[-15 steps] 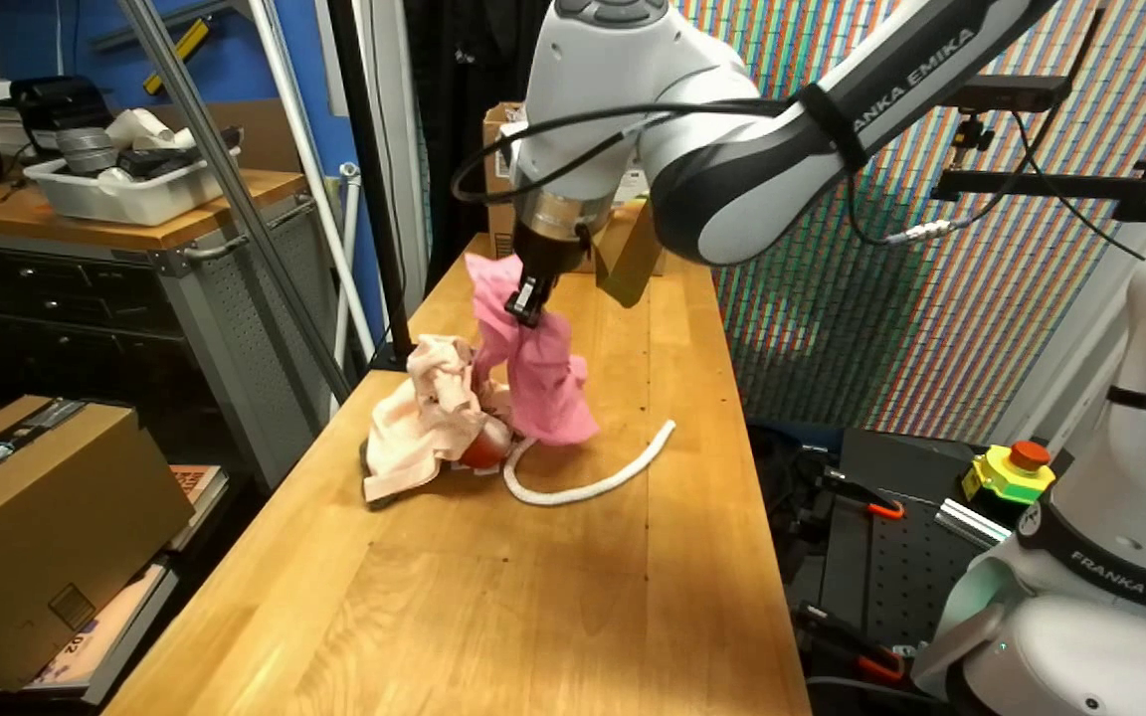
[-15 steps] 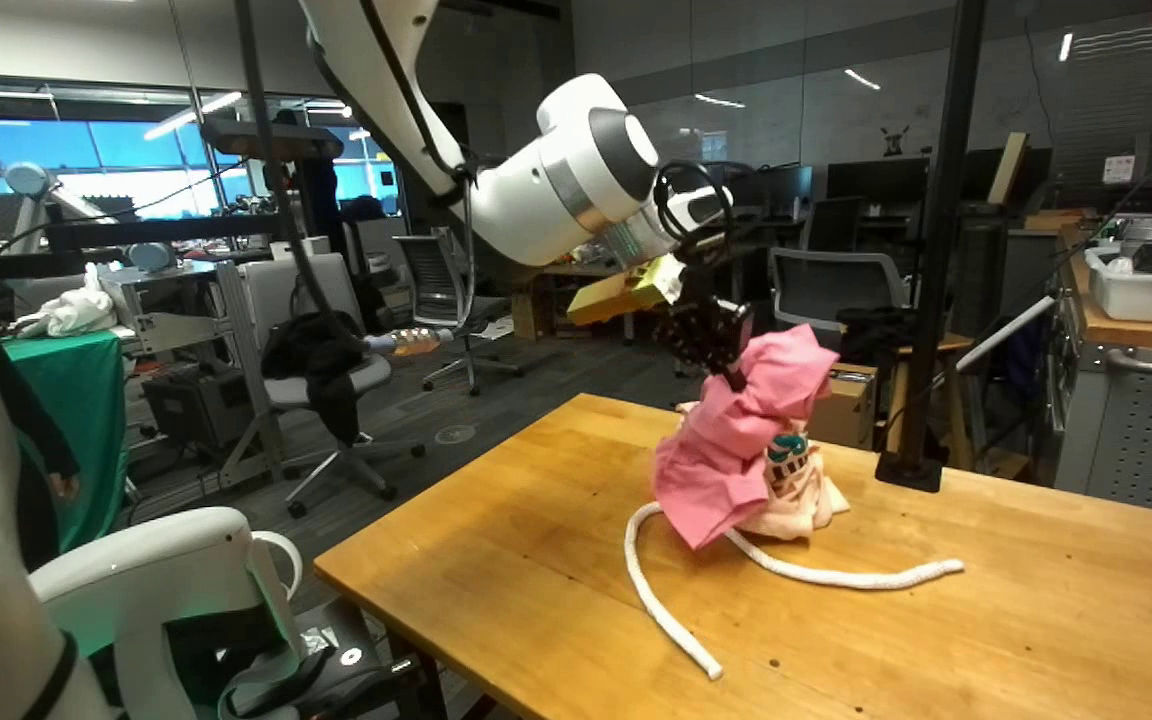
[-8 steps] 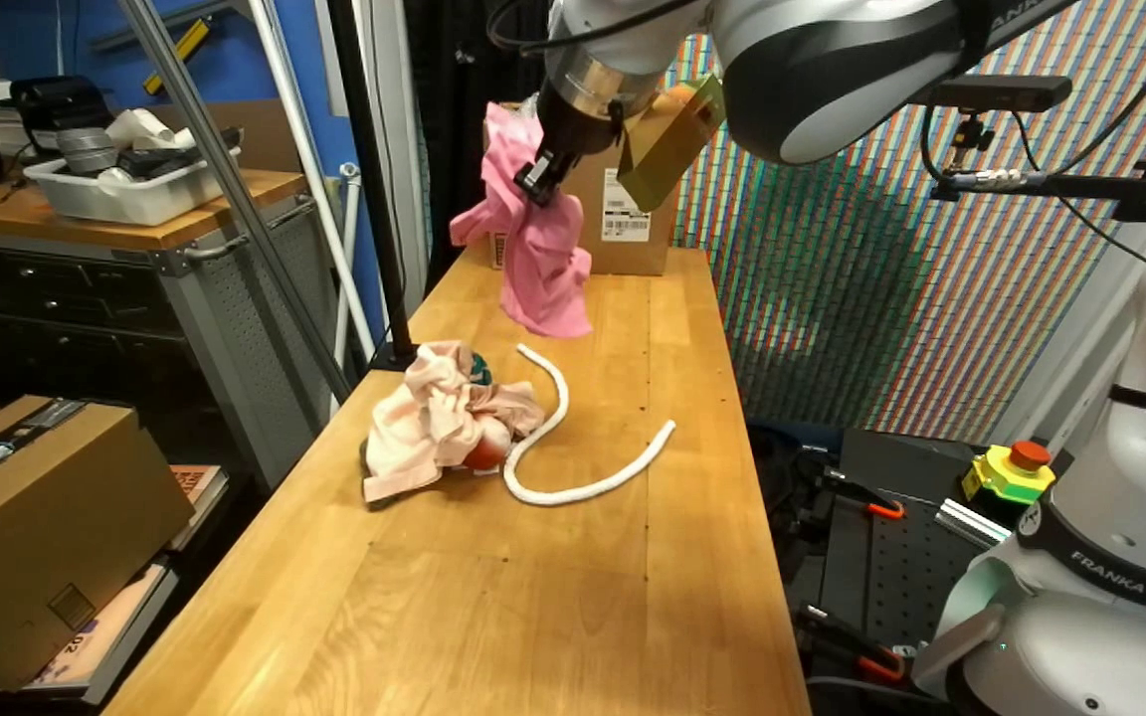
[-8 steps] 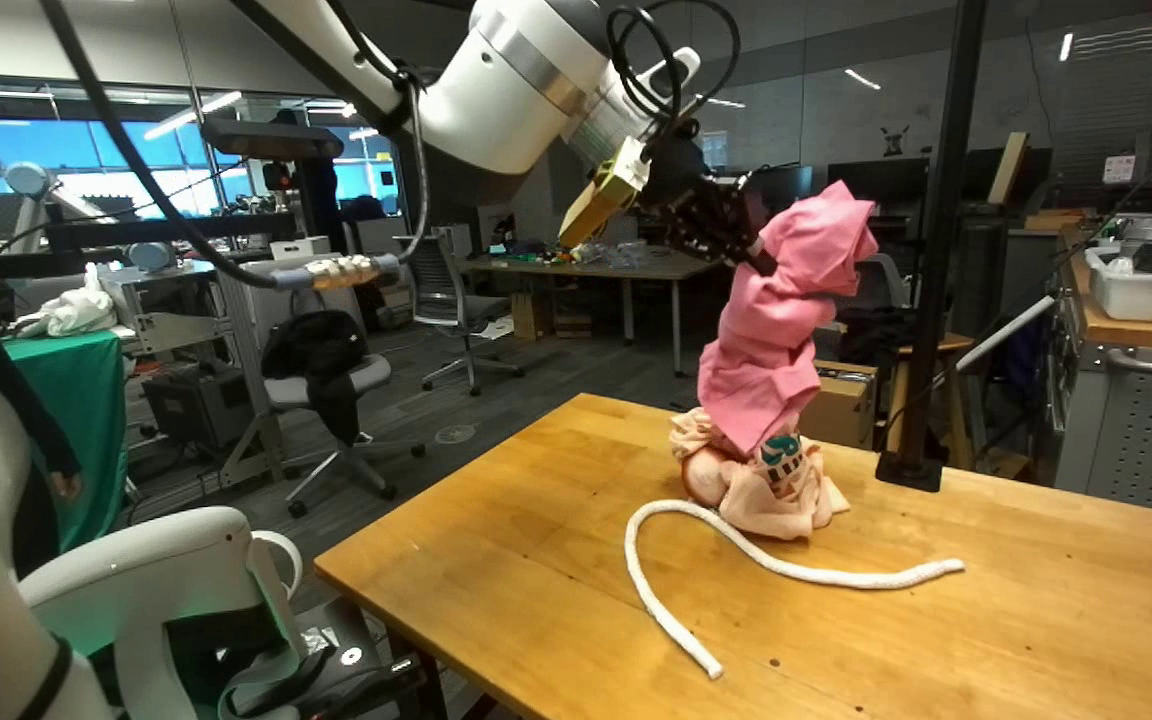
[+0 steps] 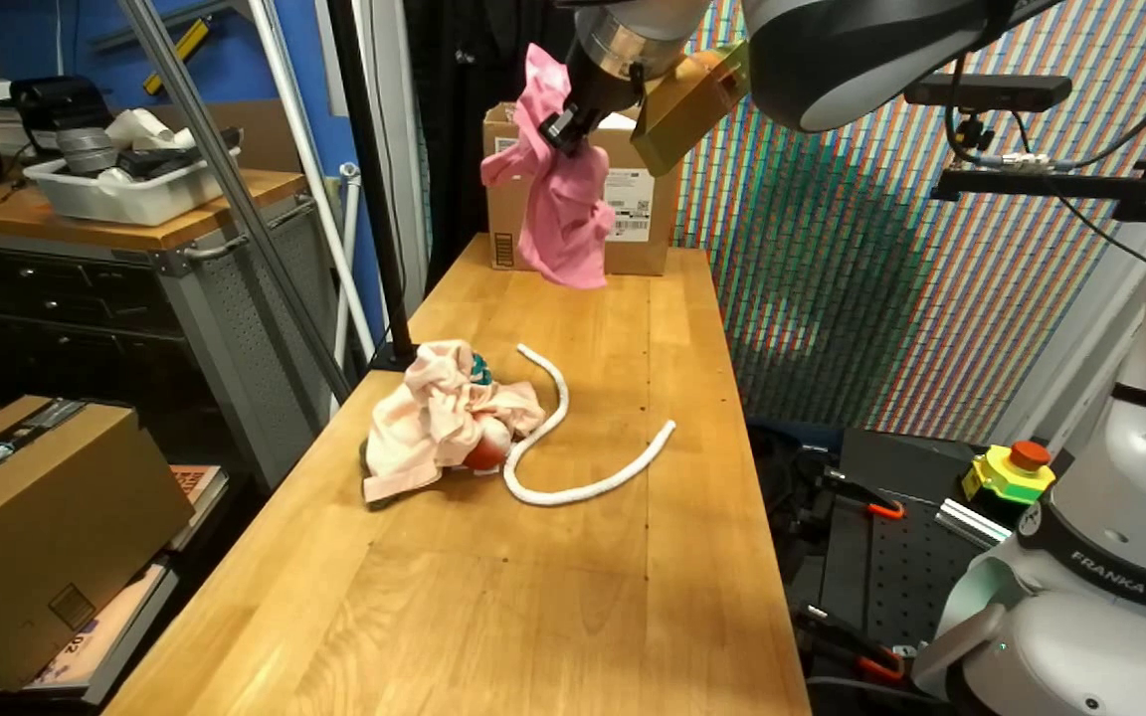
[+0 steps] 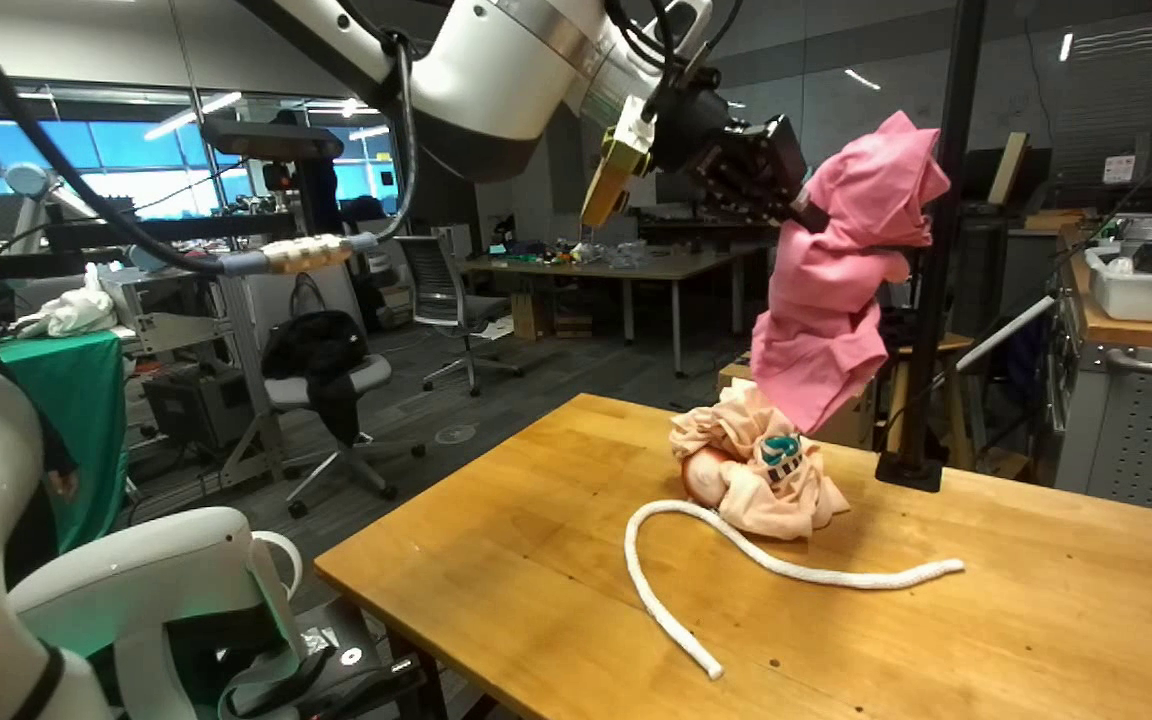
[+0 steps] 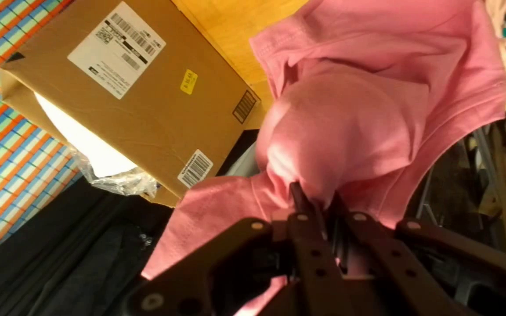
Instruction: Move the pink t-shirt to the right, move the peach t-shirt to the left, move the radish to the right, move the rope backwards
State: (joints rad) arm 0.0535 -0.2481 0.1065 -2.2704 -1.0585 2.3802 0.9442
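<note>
My gripper (image 5: pixel 561 135) is shut on the pink t-shirt (image 5: pixel 569 214) and holds it hanging above the table's far end in an exterior view. The gripper (image 6: pixel 808 214) and pink t-shirt (image 6: pixel 824 300) also show high above the table in an exterior view. In the wrist view the fingertips (image 7: pixel 316 198) pinch the pink cloth (image 7: pixel 345 118). The peach t-shirt (image 5: pixel 414 428) lies crumpled at the table's edge, with its teal print (image 6: pixel 782 455) showing. The red and white radish (image 5: pixel 486 449) is partly covered by it. The white rope (image 5: pixel 588 491) lies curved beside them.
A cardboard box (image 5: pixel 645 254) stands at the table's far end, behind the pink t-shirt; it fills the left of the wrist view (image 7: pixel 169 101). A black pole (image 5: pixel 374 189) rises from the table (image 5: pixel 573 617) edge near the peach t-shirt. Something dark lies under that shirt's edge.
My gripper has lifted the pink t-shirt up and away from the peach t-shirt and rope, toward the box. The rope's end and the radish are uncovered; they and the peach t-shirt stay in place.
</note>
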